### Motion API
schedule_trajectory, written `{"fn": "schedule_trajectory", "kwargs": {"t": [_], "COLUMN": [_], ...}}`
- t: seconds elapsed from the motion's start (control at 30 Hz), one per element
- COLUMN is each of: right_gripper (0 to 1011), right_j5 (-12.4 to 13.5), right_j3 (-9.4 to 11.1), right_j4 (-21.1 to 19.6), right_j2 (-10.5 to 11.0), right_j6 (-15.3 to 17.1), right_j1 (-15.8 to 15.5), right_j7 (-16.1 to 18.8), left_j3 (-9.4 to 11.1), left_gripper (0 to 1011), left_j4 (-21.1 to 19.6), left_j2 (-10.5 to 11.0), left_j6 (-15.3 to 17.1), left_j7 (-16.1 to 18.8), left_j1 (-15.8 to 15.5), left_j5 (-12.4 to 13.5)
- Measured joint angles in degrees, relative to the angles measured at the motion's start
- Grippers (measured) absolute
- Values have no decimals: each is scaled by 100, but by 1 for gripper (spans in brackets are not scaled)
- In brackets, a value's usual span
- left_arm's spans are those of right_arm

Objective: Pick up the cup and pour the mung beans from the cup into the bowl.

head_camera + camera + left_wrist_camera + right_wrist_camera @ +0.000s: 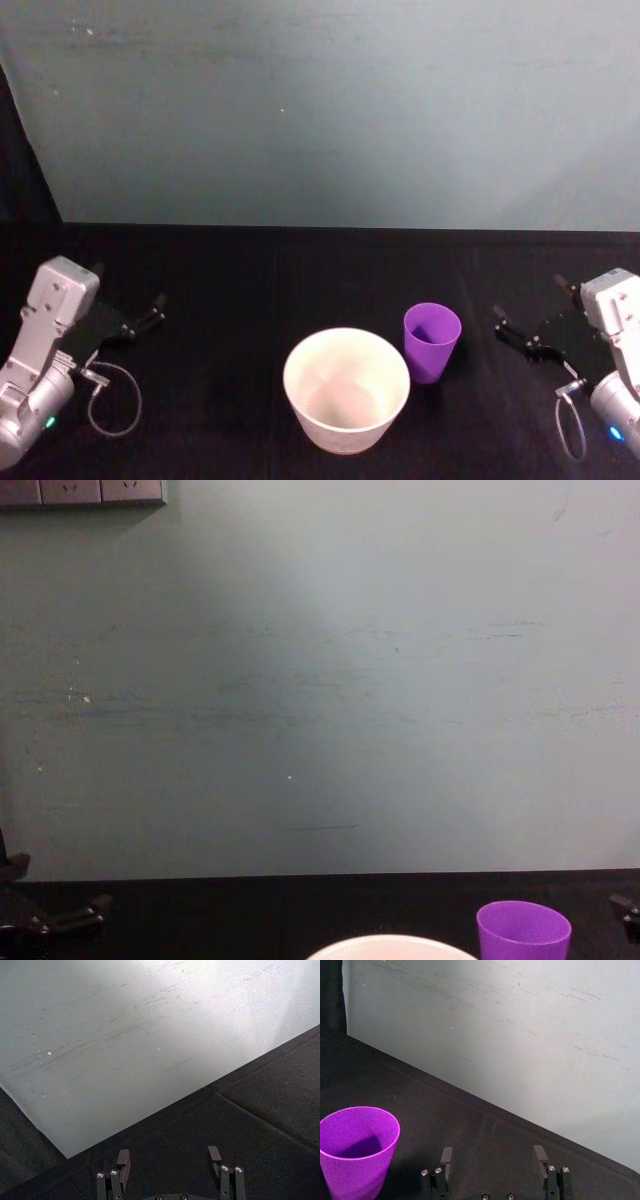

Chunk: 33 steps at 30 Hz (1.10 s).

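My right claw [527, 298] hangs wide open and holds nothing. It sits off to the right of the bowl [340, 435], out past the cup [432, 340], with a clear gap between my fingertips and the plastic. My left claw [128, 285] is parked well away on the bowl's other side, also open and holding nothing.

The cup stands upright on the black table [220, 300], just beside the bowl on its right and a touch farther back. I cannot tell whether rim and bowl wall touch. From my right wrist the cup [357, 1150] shows off to one side of my spread claw [492, 1155], not yet between the jaws. I cannot make out any beans inside it.

I judge the cup to be light, thin and smooth, so it could slip or flex if I squeeze hard. Its taper means a low grip could let it slide upward. I would take it around the middle of the wall, from the side away from the bowl, with gentle pressure, leaving the rim free to tip over the bowl.
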Motion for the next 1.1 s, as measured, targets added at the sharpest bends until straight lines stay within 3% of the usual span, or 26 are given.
{"fn": "schedule_trajectory", "kwargs": {"t": [0.47,0.63,1.1], "right_gripper": [1003,1003,1003], "right_j5": [-1,17,769], "right_j3": [1,103,528], "right_j4": [0,-146,-721], "right_j2": [-1,10,203], "right_j6": [0,-108,-486], "right_j1": [-1,-169,-992], "right_j7": [0,47,763], "left_j3": [0,0,0], "left_gripper": [1004,1003,1004], "left_j4": [0,0,0], "left_j2": [0,0,0], "left_j6": [0,0,0], "left_j7": [0,0,0], "left_j1": [0,0,0], "left_j5": [0,0,0]}}
